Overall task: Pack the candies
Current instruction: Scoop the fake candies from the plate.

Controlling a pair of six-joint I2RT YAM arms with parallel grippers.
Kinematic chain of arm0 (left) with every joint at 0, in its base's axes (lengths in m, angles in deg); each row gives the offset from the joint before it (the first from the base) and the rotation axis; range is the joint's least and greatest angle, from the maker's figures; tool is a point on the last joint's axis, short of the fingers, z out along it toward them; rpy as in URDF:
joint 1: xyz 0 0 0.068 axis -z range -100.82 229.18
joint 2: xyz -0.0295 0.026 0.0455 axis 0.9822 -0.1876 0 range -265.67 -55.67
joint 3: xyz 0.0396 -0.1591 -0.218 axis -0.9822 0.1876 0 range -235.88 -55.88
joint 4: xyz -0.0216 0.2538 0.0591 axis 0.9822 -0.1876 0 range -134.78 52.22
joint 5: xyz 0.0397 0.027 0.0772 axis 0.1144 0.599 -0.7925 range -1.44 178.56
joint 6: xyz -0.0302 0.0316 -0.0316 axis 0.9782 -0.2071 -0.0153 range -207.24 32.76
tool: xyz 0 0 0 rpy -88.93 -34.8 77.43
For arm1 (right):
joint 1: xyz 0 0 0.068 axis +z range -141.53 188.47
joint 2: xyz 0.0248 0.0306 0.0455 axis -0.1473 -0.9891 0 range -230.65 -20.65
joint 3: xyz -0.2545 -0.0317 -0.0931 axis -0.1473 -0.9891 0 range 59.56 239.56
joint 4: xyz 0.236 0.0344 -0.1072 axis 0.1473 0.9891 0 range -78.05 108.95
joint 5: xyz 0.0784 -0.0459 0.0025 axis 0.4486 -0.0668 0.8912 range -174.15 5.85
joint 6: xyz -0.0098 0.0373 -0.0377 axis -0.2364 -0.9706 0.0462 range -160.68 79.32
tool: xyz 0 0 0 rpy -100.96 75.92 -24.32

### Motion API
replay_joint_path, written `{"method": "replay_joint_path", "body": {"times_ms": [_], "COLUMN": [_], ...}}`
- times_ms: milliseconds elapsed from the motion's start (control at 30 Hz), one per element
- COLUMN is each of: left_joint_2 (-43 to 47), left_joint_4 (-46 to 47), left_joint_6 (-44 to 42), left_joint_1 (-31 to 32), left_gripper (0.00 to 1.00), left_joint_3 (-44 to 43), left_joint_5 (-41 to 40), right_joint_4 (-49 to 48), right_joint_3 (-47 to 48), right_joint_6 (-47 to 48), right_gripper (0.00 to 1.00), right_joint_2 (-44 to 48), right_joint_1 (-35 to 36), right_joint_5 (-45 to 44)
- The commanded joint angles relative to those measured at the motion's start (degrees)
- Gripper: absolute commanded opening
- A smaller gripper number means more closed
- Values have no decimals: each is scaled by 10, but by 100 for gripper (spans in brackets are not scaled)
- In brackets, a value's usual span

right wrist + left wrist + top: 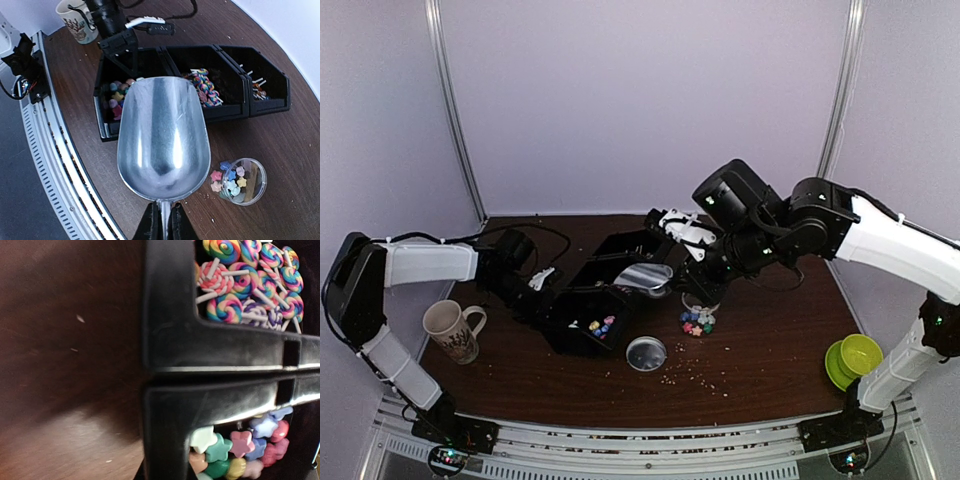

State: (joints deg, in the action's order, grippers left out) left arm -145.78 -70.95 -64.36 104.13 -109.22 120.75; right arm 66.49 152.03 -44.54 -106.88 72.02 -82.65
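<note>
Mug [450, 328] left, bins [565, 338] centre, the candies [229, 181] in a jar [255, 175] right of them, bowls [860, 352] far right.

Bare table [770, 340] between the clear cup [697, 321] and green bowls [852, 358] gives free passage. Leftward of the cup, black bins [227, 112], round lid [646, 353] and mug [450, 330] obstruct (right gripper [162, 222] holds a scoop [645, 277] raised there).

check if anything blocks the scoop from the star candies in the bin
Nothing visible does. The scoop, empty in the right gripper, hangs by the open bin; the star candies lie uncovered. The left gripper sits at its far rim.
</note>
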Motion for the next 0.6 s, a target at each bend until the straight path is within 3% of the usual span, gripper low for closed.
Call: {"method": "replay_joint_path", "body": {"times_ms": [0,200,367,567], "left_joint_2": [20,20,31,54], "left_joint_4": [159,180,61,17], "left_joint_6": [20,26,-39,-67], "left_joint_1": [-4,-1,8,27], "left_gripper": [0,0,0,0], "left_joint_3": [-9,-2,-41,-59], "left_joint_5": [148,163,-6,-122], "right_joint_4": [-14,29,78,131], "right_joint_3": [39,71,99,137], "right_joint_6": [16,34,48,59], "right_gripper": [0,0,0,0], "right_joint_2": [-5,-30,-59,-105], "right_joint_1": [17,33,36,39], "right_joint_5": [27,14,-14,-46]}}
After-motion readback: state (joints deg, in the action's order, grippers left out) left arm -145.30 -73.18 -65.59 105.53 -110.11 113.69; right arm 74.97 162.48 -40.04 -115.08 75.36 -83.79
